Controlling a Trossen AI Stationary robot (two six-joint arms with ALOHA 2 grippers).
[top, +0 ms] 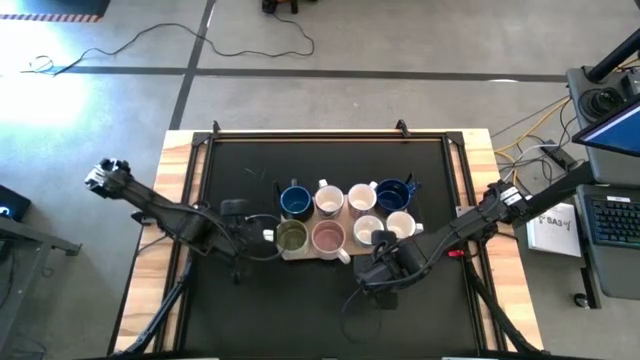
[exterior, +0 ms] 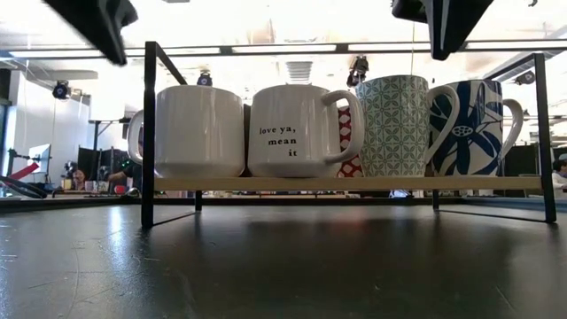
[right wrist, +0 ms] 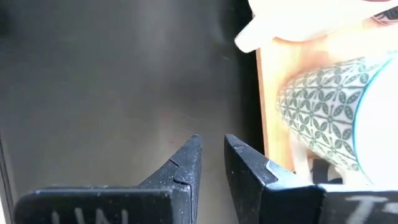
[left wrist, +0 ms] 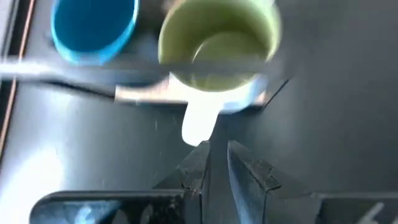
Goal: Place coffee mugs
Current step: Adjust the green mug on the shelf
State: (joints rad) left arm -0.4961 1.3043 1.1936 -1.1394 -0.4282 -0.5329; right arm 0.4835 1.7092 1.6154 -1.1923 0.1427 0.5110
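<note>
Several coffee mugs stand in two rows on a light wooden board (top: 318, 253) at mid-table. Among them are an olive green mug (top: 291, 236), a pink one (top: 328, 237), a blue one (top: 295, 202) and white ones (top: 361, 197). My left gripper (left wrist: 214, 155) is just left of the olive mug (left wrist: 217, 43), slanting down at its white handle. Its fingers stand a narrow gap apart with nothing between. My right gripper (right wrist: 211, 155) hovers over the black mat by the board's near edge (right wrist: 267, 124), beside a green-patterned mug (right wrist: 323, 118). It is narrowly open and empty. My left gripper's fingertips (left wrist: 202, 149) stand above and just short of the free end of the olive mug's white handle (left wrist: 199, 127). They do not touch it. The mug stands upright on the board.
A black metal frame (exterior: 149, 133) rings the black mat (top: 320, 310). Bare mat lies in front of the board and to its left. The low view shows a white mug (exterior: 199, 131), a lettered white mug (exterior: 292, 131) and a blue-flowered mug (exterior: 469, 128) in a row.
</note>
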